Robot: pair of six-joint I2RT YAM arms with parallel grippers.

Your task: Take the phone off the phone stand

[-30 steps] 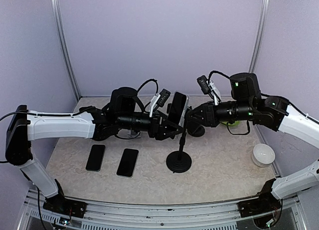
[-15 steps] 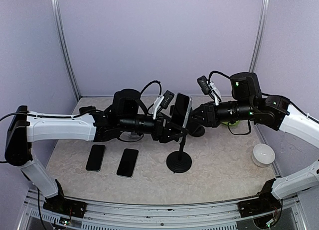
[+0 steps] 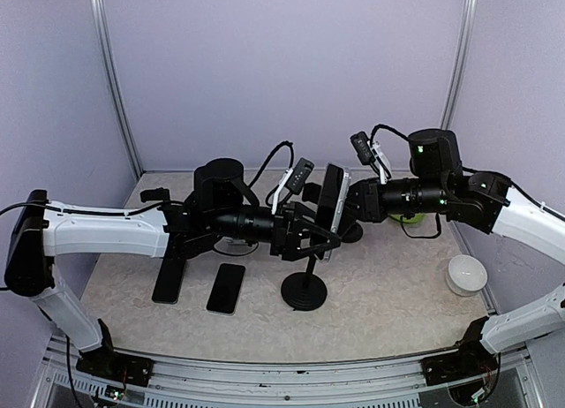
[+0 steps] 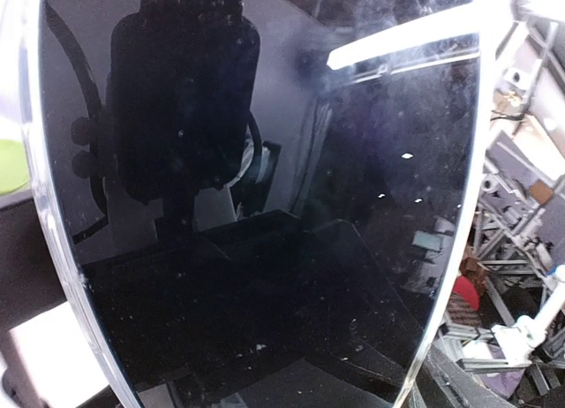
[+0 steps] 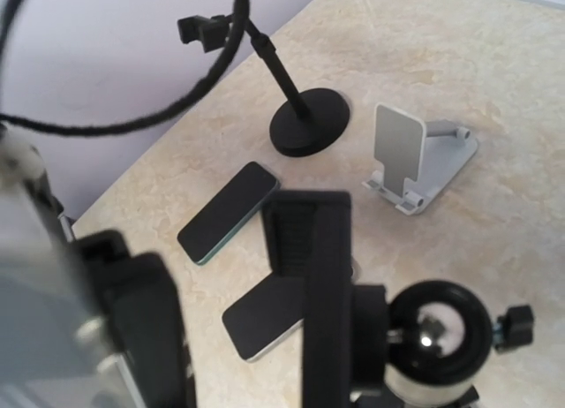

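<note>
The left claw [image 3: 318, 236] sits just right of centre in the overhead view. Its jaws are spread wide at the lower half of the phone [image 3: 333, 194]. Its wrist camera is mostly filled by the phone's dark glass, with no fingertip in sight. I cannot tell whether the jaws press the phone's edges or only flank them.

The right claw [image 3: 350, 205] comes in from the right and ends at the phone's back, jaws set narrow. The phone hides the contact, so I cannot tell what it pinches, if anything.

The phone stands almost upright above the table [image 3: 388, 293] at mid-frame, screen facing left, between the two claws. Below it is the phone stand [image 3: 305, 290]. Its round black base hangs above the table below centre, and its thin pole rises with a slight lean to the right. The left claw covers the place where pole and phone meet.

At lower left a dark handset [image 3: 226, 288] lies flat, with a second handset [image 3: 168, 283] beside it, partly under the left arm. A white bowl [image 3: 465, 274] sits at right.

In the right wrist view, a silver bracket stand [image 5: 415, 156] stands right of centre. Another black stand [image 5: 309, 124] is just to its left.
</note>
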